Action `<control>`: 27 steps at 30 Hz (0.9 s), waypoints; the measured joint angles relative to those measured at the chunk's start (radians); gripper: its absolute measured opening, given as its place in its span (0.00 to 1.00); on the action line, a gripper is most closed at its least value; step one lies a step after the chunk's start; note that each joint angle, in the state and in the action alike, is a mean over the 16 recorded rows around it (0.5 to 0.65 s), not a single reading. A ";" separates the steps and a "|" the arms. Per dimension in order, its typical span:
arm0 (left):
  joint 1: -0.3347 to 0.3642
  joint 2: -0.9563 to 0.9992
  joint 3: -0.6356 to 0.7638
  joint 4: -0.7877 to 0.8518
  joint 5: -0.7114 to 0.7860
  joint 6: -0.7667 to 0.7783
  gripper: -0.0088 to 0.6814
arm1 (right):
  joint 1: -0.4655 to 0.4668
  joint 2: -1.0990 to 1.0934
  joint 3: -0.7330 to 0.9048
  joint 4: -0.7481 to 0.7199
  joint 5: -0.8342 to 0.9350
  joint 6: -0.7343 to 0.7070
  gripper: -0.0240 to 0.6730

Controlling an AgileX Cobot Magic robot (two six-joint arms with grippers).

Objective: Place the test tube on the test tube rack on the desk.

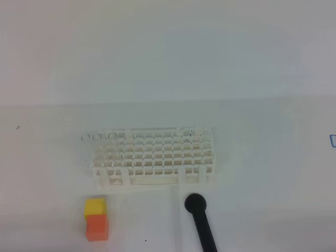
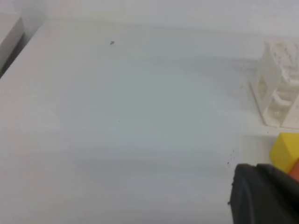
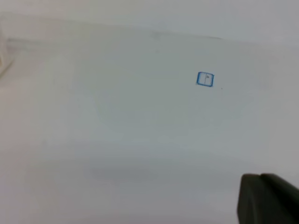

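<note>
From the high view, a white test tube rack (image 1: 154,157) sits in the middle of a plain white surface (image 1: 262,157). Three faint glass rims at the rack's 10 o'clock corner mark clear test tubes (image 1: 97,137), upright, long axis vertical. A yellow-and-orange block (image 1: 96,218) lies at the rack's 7 o'clock; a black round-headed rod (image 1: 201,220) lies at its 5 o'clock. No arm appears here.

In the left wrist view, the left hand (image 2: 264,193) shows only as a dark edge at 4 o'clock, fully closed and holding nothing. The rack's end stands at 2 o'clock, the block just beside the hand. The tubes are not discernible.

In the right wrist view, the right hand (image 3: 268,198) is a dark edge at 5 o'clock, likewise closed and empty, over bare surface with a small blue square mark (image 3: 205,79). The left hand seems nearer the tubes.
</note>
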 joint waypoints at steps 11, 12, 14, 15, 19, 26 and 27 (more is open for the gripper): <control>0.000 0.000 0.000 -0.056 -0.164 0.008 0.01 | 0.000 0.000 0.004 0.003 -0.190 0.000 0.03; 0.000 0.000 0.000 -0.061 -0.181 0.009 0.01 | 0.000 0.000 0.005 0.003 -0.214 0.000 0.03; 0.000 0.000 0.000 -0.071 -0.211 0.010 0.01 | 0.000 0.000 0.005 0.004 -0.260 0.000 0.03; 0.000 0.000 0.000 -0.074 -0.224 0.010 0.01 | 0.000 0.000 0.006 0.004 -0.280 0.000 0.03; 0.000 0.000 0.000 -0.076 -0.271 0.002 0.01 | 0.000 0.000 0.006 0.004 -0.340 0.000 0.03; 0.000 0.000 -0.007 -0.114 -0.388 -0.036 0.01 | 0.000 0.000 0.004 0.004 -0.397 0.004 0.03; 0.000 0.000 -0.013 -0.120 -0.397 -0.042 0.01 | 0.000 0.000 0.002 0.005 -0.402 0.006 0.03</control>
